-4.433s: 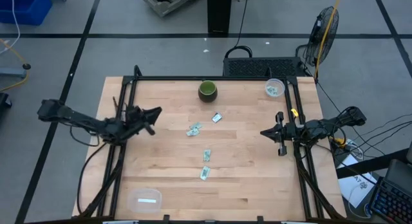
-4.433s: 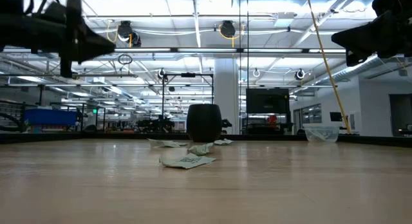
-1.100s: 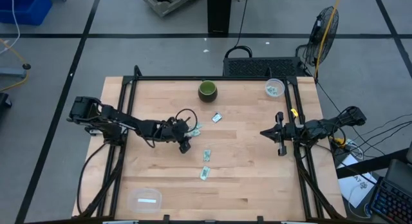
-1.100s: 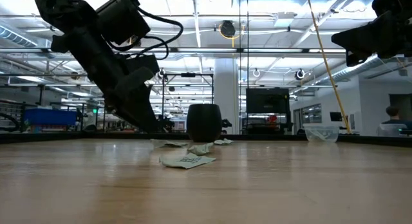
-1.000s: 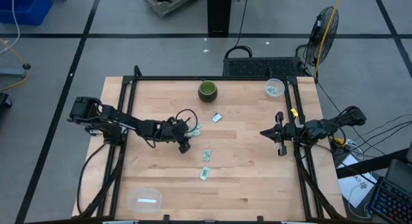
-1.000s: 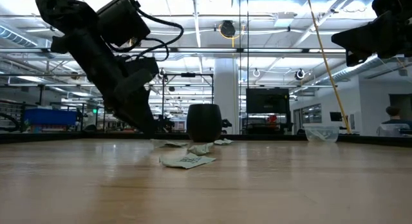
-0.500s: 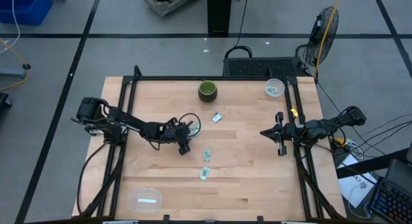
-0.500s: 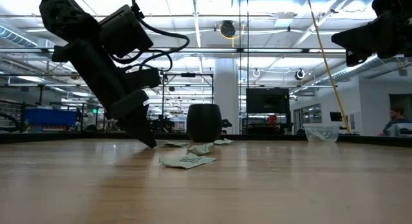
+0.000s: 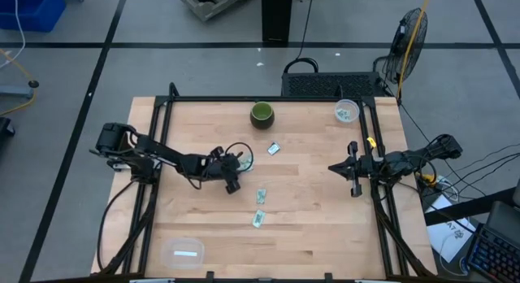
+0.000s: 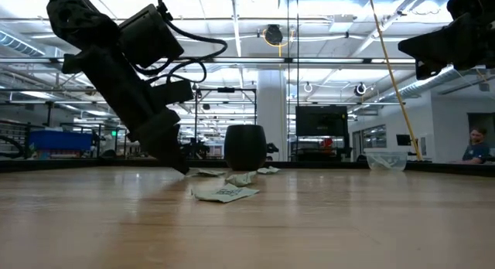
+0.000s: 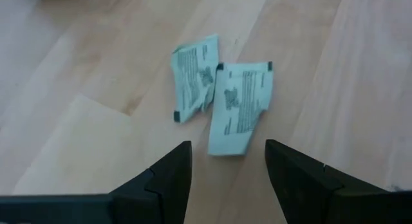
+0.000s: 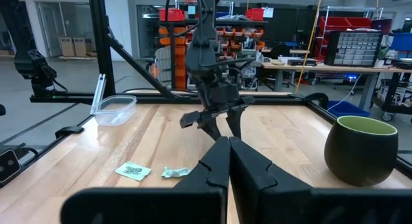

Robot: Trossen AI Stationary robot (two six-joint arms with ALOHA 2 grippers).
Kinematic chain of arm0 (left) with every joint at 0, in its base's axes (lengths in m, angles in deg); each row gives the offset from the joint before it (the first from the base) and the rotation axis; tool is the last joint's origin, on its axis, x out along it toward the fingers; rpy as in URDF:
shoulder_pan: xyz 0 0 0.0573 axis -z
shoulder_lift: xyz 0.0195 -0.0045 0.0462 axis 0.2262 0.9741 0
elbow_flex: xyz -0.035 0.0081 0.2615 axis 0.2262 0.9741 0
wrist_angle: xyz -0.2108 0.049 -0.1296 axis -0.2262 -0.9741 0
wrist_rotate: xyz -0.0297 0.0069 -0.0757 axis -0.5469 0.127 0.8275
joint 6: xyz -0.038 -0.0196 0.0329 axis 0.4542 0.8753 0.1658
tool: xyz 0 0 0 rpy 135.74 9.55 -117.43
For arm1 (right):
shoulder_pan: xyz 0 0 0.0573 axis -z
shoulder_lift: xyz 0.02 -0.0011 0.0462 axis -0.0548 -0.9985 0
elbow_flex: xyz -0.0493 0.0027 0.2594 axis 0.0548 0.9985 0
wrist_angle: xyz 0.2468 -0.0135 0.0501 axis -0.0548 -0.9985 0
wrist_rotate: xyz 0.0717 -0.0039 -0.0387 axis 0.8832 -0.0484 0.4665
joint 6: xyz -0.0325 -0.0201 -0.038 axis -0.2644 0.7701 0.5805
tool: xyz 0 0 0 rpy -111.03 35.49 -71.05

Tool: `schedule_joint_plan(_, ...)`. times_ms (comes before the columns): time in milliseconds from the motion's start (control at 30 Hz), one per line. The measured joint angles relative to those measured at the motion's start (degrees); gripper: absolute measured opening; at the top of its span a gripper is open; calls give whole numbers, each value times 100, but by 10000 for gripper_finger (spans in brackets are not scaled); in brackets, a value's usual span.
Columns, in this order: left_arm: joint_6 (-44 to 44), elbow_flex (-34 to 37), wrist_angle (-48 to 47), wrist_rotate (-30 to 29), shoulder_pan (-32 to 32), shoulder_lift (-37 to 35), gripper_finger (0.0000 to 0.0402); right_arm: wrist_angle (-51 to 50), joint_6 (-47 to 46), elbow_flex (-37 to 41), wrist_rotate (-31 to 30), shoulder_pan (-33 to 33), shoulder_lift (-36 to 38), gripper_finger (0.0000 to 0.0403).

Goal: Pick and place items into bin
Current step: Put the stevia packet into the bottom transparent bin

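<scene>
The left gripper point(image 11: 225, 163) hangs low over the wooden table point(image 9: 309, 226), fingers apart, two packets point(image 11: 222, 95) lying side by side just ahead at its 12 o'clock. The right gripper point(image 9: 351, 179) waits at the table's 3 o'clock edge, fingers together.

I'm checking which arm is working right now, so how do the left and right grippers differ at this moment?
The left gripper reaches out over the middle of the table, while the right gripper sits back near the table's right edge. The left gripper's fingers stand open just above two pale packets; the right gripper is shut and has nothing under it. Both are dark two-finger grippers, and neither holds anything.
</scene>
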Motion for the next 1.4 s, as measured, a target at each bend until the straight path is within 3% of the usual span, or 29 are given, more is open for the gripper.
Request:
schedule_joint_plan(633, -65, -10, 426, 202, -106, 271, 198, 2, 2, 0, -1, -1, -2, 0)
schedule_joint_plan(1200, -402, 9, 557, 715, -159, 85, 14, 4, 2, 0, -1, -1, -17, 0)
schedule_joint_plan(1400, 276, 2, 242, 1396, -72, -430, 22, 2, 2, 0, 1, -1, -17, 0)
